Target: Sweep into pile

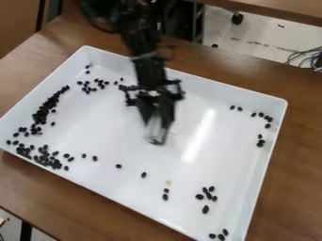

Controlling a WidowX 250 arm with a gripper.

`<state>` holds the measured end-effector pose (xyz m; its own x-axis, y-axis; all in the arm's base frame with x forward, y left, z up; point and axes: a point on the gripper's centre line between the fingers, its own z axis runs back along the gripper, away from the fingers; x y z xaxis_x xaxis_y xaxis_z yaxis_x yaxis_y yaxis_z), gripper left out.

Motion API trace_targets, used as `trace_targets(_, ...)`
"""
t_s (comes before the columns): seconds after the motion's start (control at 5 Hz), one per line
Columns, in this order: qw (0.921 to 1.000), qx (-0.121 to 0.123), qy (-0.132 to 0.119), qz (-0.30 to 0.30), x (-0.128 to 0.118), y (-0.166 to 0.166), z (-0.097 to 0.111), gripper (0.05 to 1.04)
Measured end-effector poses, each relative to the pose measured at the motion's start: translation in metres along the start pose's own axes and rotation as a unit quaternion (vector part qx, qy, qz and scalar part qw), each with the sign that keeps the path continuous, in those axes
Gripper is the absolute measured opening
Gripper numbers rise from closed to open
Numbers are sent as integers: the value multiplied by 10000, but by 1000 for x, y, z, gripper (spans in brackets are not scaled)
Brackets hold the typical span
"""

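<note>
Gripper point(156, 136) hangs over a white tray point(113, 141), its opening and any grasp impossible to tell, while black beans point(44, 113) cluster at view left and dot the other edges.

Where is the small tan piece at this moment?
In the camera view, the tan piece lies near the lower edge of the tray, just above two black beans.

Black arm point(149, 70) steeply downward from upper edge
</note>
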<state>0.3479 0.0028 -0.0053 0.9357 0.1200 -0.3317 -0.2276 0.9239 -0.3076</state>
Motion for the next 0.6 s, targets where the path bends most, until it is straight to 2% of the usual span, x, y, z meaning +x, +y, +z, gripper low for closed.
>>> trace_targets(0.2,9993,-60,-178,329,1,36,12,359)
trace_targets(0.4,9981,-13,-296,535,1,60,21,359)
trace_targets(0.6,9947,37,-430,936,-6,98,33,359)
